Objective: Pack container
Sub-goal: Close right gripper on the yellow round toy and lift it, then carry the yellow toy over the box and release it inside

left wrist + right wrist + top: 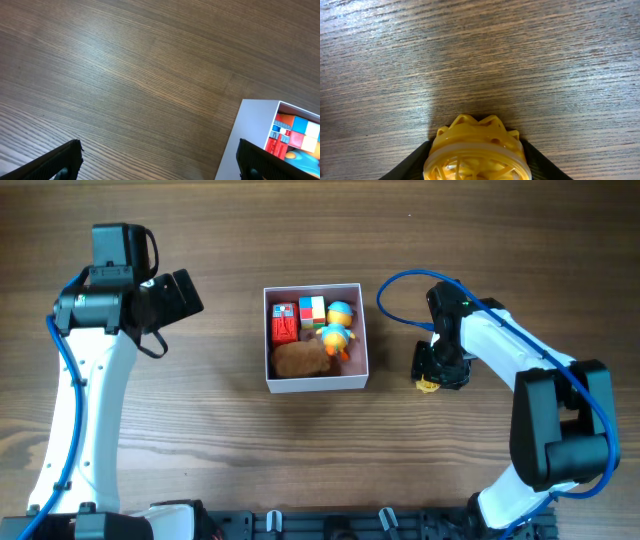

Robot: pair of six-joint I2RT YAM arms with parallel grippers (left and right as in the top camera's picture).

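Currently, the container [318, 384] sits flat at the centre of the table [230, 440], between the 2 arms. Its interior is largely filled: a brown plush [300, 359] occupies the half nearer the arm bases, while coloured blocks [312, 310] and a duck figure [335, 337] occupy the far half. The right gripper [437, 370] is low over the table, near the container's right wall, with its fingers [542, 167] pinching a yellow lattice toy [476, 145] from both sides. The left gripper [160, 167] hangs well to the left of the container, fingers spread wide with nothing between them. Handling assessment: the toy appears to be a light, hollow, openwork plastic part, probably stiff with slight give. Its smooth round rim may slip or rotate in a 2-point grip, so hold it across the widest diameter with moderate force. The container appears thin-walled and light, so contact with a wall could shift it. The remaining free space looks tight.
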